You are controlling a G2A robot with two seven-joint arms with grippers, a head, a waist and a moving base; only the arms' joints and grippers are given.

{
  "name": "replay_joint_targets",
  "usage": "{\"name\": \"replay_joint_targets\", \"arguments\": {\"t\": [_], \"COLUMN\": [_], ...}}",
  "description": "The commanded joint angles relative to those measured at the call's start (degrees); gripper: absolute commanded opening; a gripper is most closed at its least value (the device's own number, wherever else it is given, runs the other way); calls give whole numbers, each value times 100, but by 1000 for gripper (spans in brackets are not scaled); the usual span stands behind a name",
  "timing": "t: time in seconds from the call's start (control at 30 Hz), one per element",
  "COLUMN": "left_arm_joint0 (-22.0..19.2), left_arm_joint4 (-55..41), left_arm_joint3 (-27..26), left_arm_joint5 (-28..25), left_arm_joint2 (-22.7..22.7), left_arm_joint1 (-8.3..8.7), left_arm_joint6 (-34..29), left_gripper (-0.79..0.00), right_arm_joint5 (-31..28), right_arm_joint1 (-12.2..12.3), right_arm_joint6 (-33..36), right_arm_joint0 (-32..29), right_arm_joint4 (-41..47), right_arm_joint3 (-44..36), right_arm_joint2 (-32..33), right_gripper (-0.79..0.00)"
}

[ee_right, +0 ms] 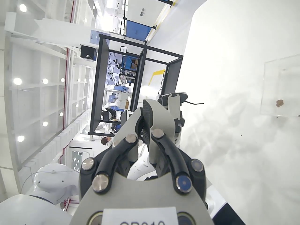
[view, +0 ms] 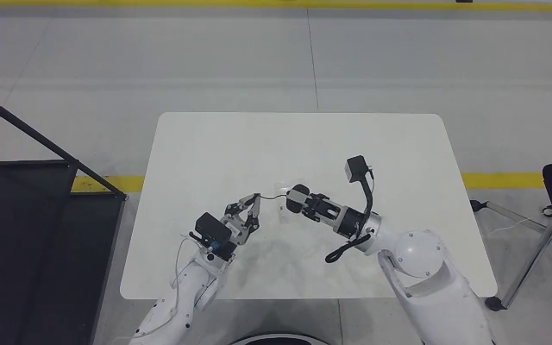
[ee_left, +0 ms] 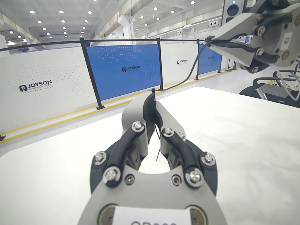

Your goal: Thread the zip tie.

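Zip tie [view: 272,198], thin and black, hangs in the air between the two grippers, just to the 9 o'clock side of the centre of the white table [view: 388,155]. In the top view the left gripper [view: 257,199] comes in from about 7 o'clock and the right gripper [view: 288,195] from about 4 o'clock. Their tips face each other, near but apart, and the right one lies at roughly 3 o'clock from the left. The left wrist view shows the left gripper [ee_left: 152,97] pressed together on the zip tie [ee_left: 194,66]. The strap runs between the ribbed pads [ee_left: 148,108], a short bit sticks out past the fingertips, and the loose tail dangles inside the claw above the table [ee_left: 234,141]. From there the strap curves up to the right gripper [ee_left: 212,42], which is also clamped tight and pinches the strap's other end at its very tips. In the right wrist view the right gripper [ee_right: 146,105] has its pads closed against each other. Just beyond it is the left gripper [ee_right: 174,97], with a piece of the zip tie [ee_right: 195,103] jutting sideways from it over the table [ee_right: 234,47].
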Motion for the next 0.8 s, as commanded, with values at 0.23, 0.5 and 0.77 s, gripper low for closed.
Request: {"name": "replay_joint_targets", "arguments": {"t": [0.23,0.5,0.77], "left_arm_joint0": [22,41,30], "left_arm_joint4": [-57,-210,-388], "left_arm_joint3": [-13,-44,-49], "left_arm_joint5": [-23,9,109], "left_arm_joint2": [-34,-78,-106], "left_arm_joint1": [-9,-27,-57], "left_arm_joint6": [66,143,220], "left_gripper": [-785,-785,-785], "right_arm_joint5": [299,378,428], "right_arm_joint1": [1,-5,-1], "right_arm_joint6": [71,67,99], "right_arm_joint0": [117,160,163], "right_arm_joint4": [-432,-576,-670], "right_arm_joint3": [21,14,-1], "right_arm_joint2": [-178,-263,-280], "right_gripper": [-785,-785,-683]}}
